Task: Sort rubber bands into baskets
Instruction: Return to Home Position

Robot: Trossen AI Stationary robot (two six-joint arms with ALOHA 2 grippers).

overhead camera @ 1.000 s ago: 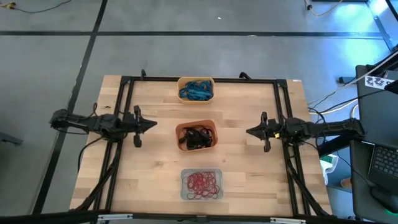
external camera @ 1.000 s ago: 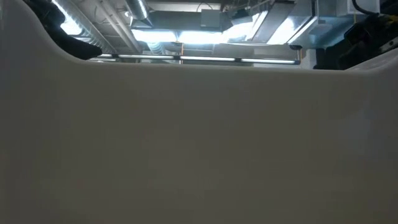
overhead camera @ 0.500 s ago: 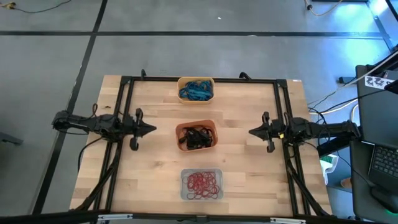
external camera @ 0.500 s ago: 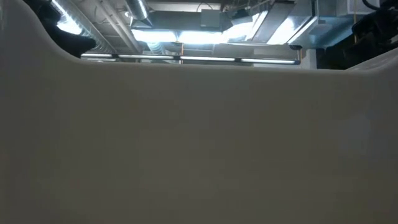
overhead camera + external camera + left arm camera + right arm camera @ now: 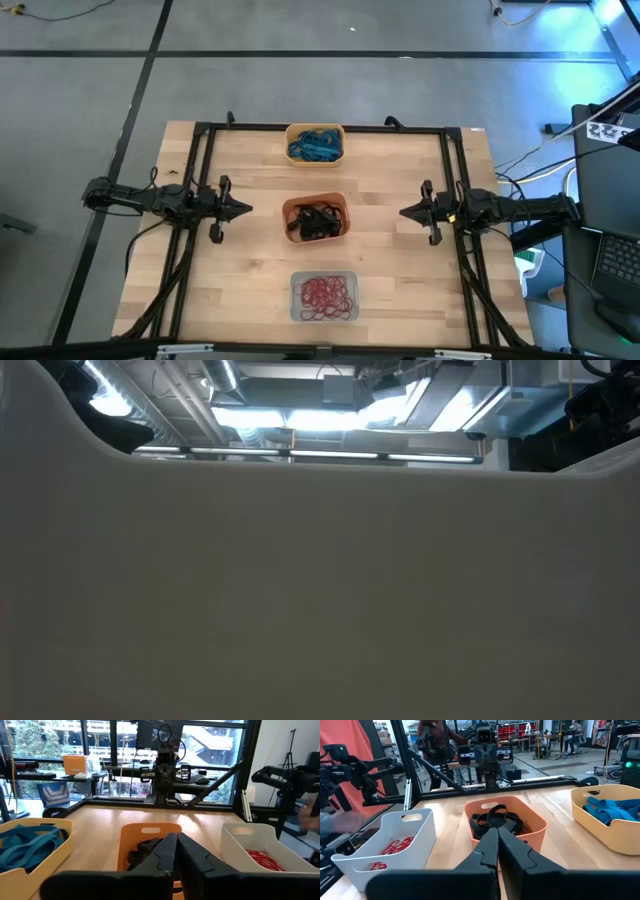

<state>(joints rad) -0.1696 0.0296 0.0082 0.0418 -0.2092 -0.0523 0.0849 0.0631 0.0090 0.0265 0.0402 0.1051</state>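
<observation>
The left gripper (image 5: 245,209) and right gripper (image 5: 403,213) are held empty, jaws together. The red-orange basket (image 5: 315,198) between them could be knocked by an inward swing.

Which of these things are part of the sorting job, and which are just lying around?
Job: yellow basket of blue rubber bands; orange basket of black bands; white basket of red bands; left gripper, right gripper, both shut beside them.
Lying about: black frame, laptop.

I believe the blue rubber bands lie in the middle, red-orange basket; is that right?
Not quite: the middle red-orange basket holds the black rubber bands; the blue ones lie in the yellow basket, as the high view shows.
</observation>
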